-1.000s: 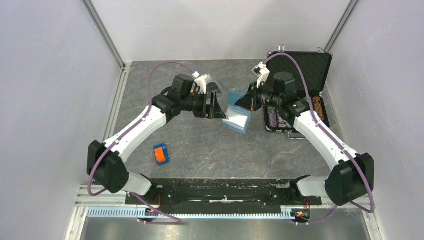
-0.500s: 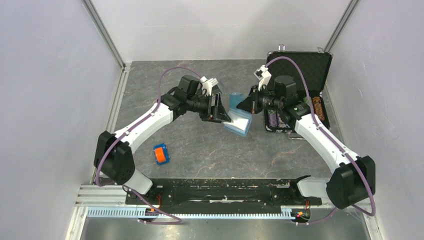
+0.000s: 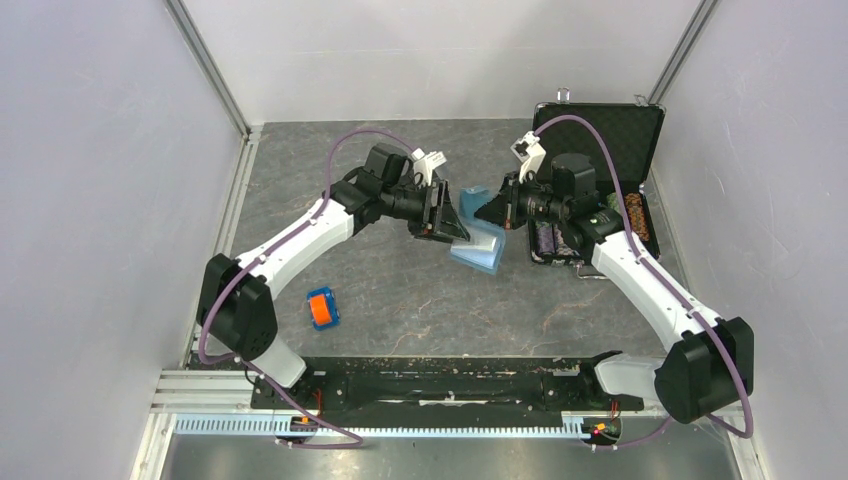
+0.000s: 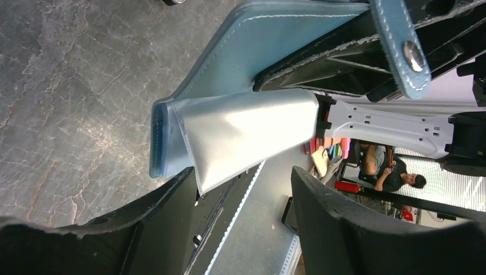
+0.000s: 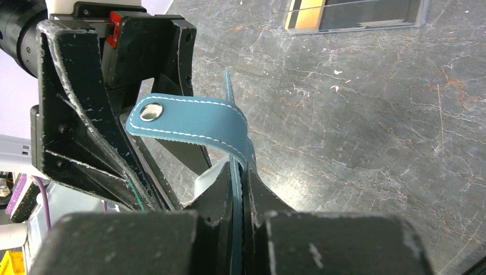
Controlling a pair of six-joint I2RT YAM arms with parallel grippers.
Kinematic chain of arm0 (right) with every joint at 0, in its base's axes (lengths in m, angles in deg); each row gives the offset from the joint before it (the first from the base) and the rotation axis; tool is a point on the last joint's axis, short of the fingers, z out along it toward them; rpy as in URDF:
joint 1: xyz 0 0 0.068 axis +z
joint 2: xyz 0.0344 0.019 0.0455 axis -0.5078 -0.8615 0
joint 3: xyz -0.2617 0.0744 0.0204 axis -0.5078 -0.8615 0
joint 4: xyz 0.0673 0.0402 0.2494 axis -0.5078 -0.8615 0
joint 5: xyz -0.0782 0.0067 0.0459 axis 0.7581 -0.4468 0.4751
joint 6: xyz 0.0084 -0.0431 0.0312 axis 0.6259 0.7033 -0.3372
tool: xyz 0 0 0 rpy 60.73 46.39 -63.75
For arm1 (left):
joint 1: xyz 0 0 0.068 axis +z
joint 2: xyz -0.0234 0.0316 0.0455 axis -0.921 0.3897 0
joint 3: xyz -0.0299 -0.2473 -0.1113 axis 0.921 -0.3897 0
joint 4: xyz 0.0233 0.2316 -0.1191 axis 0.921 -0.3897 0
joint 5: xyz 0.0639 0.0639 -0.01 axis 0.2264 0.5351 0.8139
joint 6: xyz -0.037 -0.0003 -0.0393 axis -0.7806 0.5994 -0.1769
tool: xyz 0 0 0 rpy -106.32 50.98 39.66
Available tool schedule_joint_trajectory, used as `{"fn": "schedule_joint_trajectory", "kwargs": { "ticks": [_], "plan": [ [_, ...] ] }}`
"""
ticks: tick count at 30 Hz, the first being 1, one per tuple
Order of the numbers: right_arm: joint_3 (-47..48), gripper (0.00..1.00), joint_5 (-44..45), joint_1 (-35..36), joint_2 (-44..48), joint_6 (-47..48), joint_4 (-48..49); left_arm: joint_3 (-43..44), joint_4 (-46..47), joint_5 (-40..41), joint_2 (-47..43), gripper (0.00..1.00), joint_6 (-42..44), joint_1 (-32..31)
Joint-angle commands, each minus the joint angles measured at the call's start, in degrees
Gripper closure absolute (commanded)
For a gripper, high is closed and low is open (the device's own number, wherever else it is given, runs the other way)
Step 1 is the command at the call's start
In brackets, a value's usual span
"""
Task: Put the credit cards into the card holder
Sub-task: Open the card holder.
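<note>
An orange-and-blue block [image 3: 322,309] lies on the grey table [image 3: 400,300], front left. An open black case [image 3: 600,130] sits back right. A clear tray [image 5: 425,14] lies apart.

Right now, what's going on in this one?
The right gripper is shut on one flap of the teal card holder, keeping it spread open mid-table. The left gripper, jaws apart and holding no card, sits at the holder's lighter inner pocket panel. The credit cards lie in a clear tray on the table, and none shows in the visible pocket.
</note>
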Motion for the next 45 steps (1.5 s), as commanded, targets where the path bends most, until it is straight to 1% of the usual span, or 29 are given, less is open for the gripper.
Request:
{"fn": "schedule_joint_trajectory", "kwargs": {
  "ticks": [1,5,8,13,15,21,31,33,35,38,41,43,45],
  "plan": [
    [0.98,1.00,0.65,-0.50,1.32,-0.46,1.97,2.80,1.93,-3.26,0.17,0.34,-2.34,-0.32],
    [1.16,1.00,0.25,-0.65,1.31,-0.48,1.96,2.77,3.82,-3.35,-0.65,0.36,-3.75,-0.23],
    [1.22,1.00,-0.66,-0.66,1.33,-0.41,1.91,1.93,7.32,-3.36,-1.12,0.36,-6.24,-0.24],
    [1.05,1.00,-0.66,-0.70,1.79,-0.33,1.92,-1.13,18.96,-3.87,-2.57,0.35,-15.56,0.78],
    [0.96,1.00,-0.66,-0.70,2.04,-0.45,1.97,-1.78,22.07,-3.87,-3.01,0.33,-17.86,1.32],
    [0.70,1.00,-2.23,-0.75,1.96,-2.70,3.80,-2.04,23.35,-4.25,-1.94,0.29,-18.25,1.61],
    [0.60,1.00,-4.69,-0.98,1.22,-8.24,5.77,-5.51,34.37,-4.16,-4.97,0.28,-18.02,2.45],
    [0.60,1.00,-5.51,-0.96,1.06,-9.01,6.39,-5.18,33.89,-5.13,-4.66,0.30,-16.42,2.45],
    [0.77,1.00,-5.89,-1.10,1.02,-9.59,6.72,-4.20,29.94,-5.01,-4.84,0.32,-12.59,2.41],
    [1.04,1.00,-6.74,-1.14,0.94,-10.58,7.37,-1.74,18.52,-3.15,-5.28,0.33,-3.27,2.39],
    [1.03,1.00,-8.19,-1.22,0.73,-12.30,8.53,0.10,10.32,0.52,-6.09,0.33,4.26,2.38],
    [0.97,1.00,-9.43,-1.29,0.52,-13.47,9.74,0.60,7.51,2.58,-6.47,0.33,7.20,2.40],
    [0.64,1.00,-10.70,-1.22,0.45,-14.60,12.02,0.57,6.83,3.95,-6.69,0.33,8.30,2.40]
  ]
}}
